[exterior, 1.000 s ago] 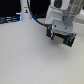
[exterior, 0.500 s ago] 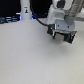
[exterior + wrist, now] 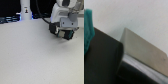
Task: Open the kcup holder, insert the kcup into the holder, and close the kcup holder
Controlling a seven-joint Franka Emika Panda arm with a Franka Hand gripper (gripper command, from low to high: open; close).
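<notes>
over at the exterior view's right, my gripper (image 3: pixel 65 36) hangs low above the table (image 3: pixel 30 60), something black between its green-padded jaws, likely the kcup (image 3: pixel 65 35) holder; the grip i can't confirm. under the wrist, a dark boxy edge, perhaps the kcup holder (image 3: pixel 104 60), sits close, with bare tabletop beyond.

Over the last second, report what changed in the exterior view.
The gripper drifted slightly toward the exterior view's right, staying low over the white table. Something black shows between its green-padded fingers, but grasp or release cannot be told. The white bottle-shaped post stayed where it was.
</notes>
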